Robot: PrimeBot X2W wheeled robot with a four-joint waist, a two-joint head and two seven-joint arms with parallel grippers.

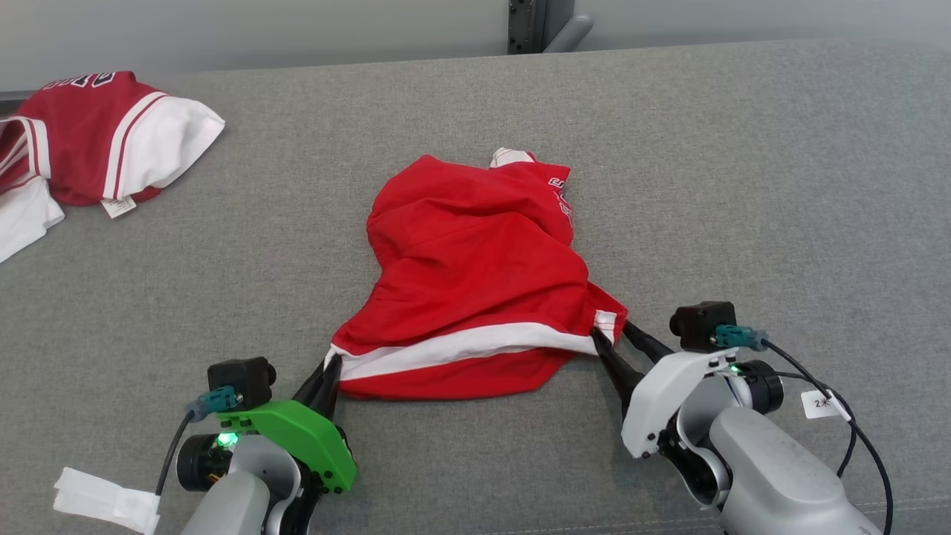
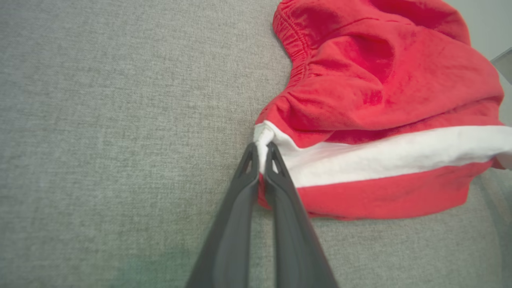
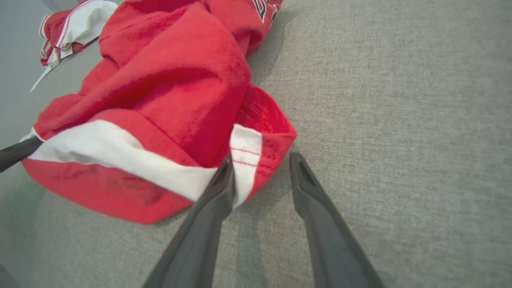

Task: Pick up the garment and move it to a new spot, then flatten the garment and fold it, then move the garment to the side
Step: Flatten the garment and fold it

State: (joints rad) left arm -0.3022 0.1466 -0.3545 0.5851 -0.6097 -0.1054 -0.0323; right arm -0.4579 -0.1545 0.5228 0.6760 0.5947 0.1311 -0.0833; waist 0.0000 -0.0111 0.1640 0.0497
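The garment [image 1: 475,275] is a red piece with a white stripe, crumpled in the middle of the grey surface. My left gripper [image 1: 330,365] is shut on its near left corner; the left wrist view shows the white hem [image 2: 262,140] pinched between the fingers [image 2: 244,176]. My right gripper [image 1: 611,333] stands open at the near right corner. In the right wrist view that corner [image 3: 262,148] lies between the two spread fingertips [image 3: 224,176], touching the left one and apart from the right one.
A second red and white garment [image 1: 89,141] lies bunched at the far left of the grey surface [image 1: 743,186]. A white tag [image 1: 104,499] lies near the left arm. A dark post [image 1: 531,26] stands behind the far edge.
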